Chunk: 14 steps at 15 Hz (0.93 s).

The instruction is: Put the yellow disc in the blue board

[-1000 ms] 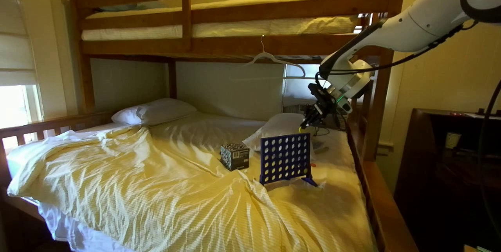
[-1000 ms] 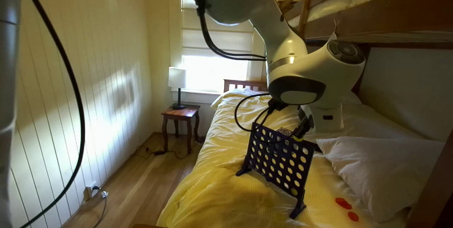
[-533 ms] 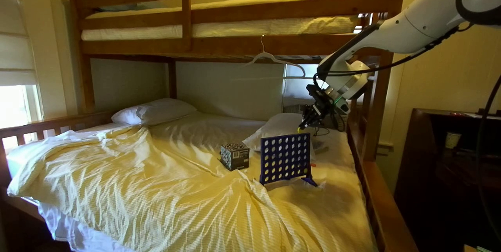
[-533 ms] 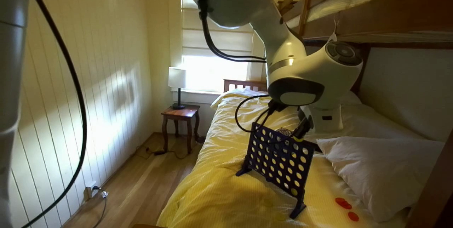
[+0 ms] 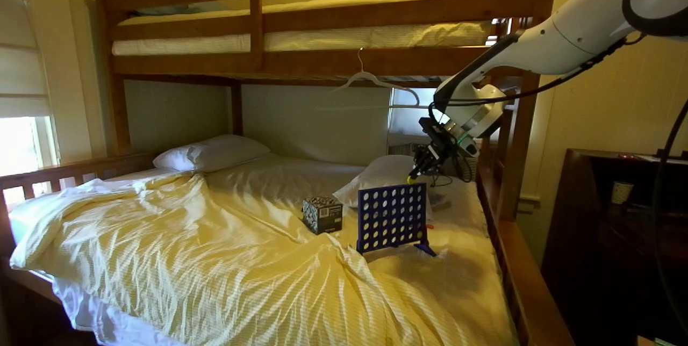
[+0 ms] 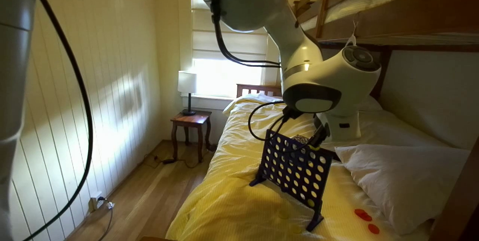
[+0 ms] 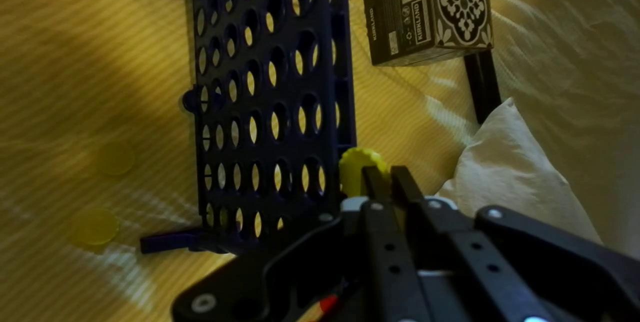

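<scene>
Disc [image 7: 352, 173], yellow, pinched between the fingers [image 7: 406, 184] by the top edge of the blue board [image 7: 262, 100]

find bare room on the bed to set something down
In an exterior view, the yellow cover left of the patterned box looks bare, though wrinkled; so does the sheet between the pillows. It's crowded by the blue board: yellow counters and red counters lie beside it, and the jaws hold the yellow disc at its top edge.

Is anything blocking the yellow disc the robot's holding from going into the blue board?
Nothing I can see. The gripper holds the yellow disc right at the top of the blue board. I can't tell if its edge is inside.
</scene>
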### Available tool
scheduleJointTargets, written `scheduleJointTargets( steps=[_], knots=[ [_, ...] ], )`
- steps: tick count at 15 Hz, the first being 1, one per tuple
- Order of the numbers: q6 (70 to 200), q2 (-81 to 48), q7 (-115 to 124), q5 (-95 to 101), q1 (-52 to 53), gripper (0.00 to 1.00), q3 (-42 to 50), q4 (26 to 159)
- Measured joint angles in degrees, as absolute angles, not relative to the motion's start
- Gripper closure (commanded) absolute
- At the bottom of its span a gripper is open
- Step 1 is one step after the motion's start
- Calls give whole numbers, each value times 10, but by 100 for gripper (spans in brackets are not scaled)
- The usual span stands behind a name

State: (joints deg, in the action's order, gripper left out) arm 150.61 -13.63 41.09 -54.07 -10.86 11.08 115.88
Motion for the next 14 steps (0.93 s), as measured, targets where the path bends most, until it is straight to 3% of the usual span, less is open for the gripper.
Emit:
scheduleJointTargets(
  steps=[14],
  knots=[
    [1561,-161,475,-539,-89,98,111,1152]
  ],
)
